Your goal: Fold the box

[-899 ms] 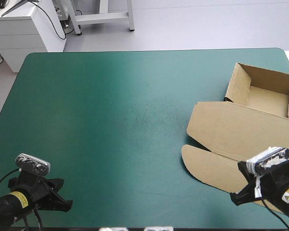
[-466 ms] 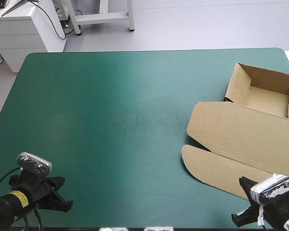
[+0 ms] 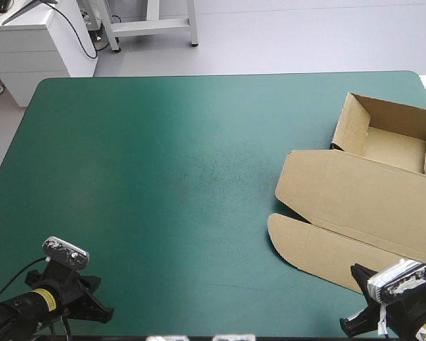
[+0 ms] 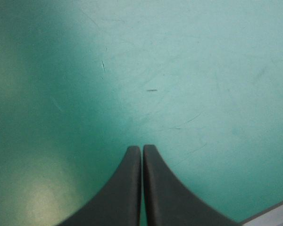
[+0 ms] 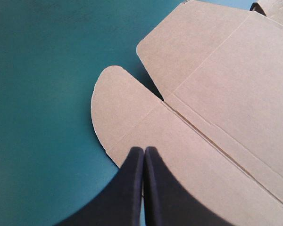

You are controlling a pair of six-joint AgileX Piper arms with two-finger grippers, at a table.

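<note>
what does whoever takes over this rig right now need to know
Left gripper: shut, empty, over bare teal-green cover near the table's near left corner.
Right gripper: shut, empty, tips above the near edge of the flat lid of the box, beside its rounded flap.
The box sits at the table's right side: open tray toward the far edge, lid flat toward the near edge.
Done: tray walls raised.
Left: lid and flaps not yet folded.

The box (image 3: 369,192) is matt brown board; the teal-green cover (image 3: 163,177) seems smooth, faintly scratched.
</note>
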